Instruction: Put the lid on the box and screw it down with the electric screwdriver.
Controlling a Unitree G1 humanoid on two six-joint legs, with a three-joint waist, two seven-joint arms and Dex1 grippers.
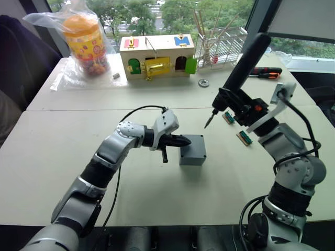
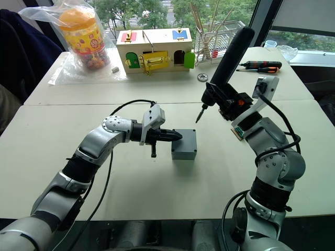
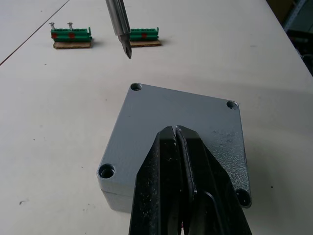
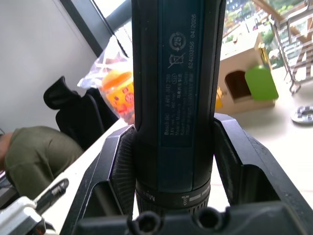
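On the pale bench (image 2: 157, 193), the grey box (image 2: 183, 144) sits near the middle with the lid (image 2: 184, 137) on top. The left end effector (image 2: 175, 136), fingers pressed together, rests at the lid's left edge. The right end effector (image 2: 229, 105) grips the electric screwdriver (image 2: 226, 61), tilted, with its bit in the air above and right of the box. At the far side stand a wooden lock box (image 2: 155, 50), a bagged snack jar (image 2: 84, 37) and a hand screwdriver (image 2: 260, 65).

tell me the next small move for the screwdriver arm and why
Probably lower the electric screwdriver so its bit meets a corner screw hole of the lid. The lid already sits on the box, the shut left end effector rests over it, and the bit hangs above and apart.
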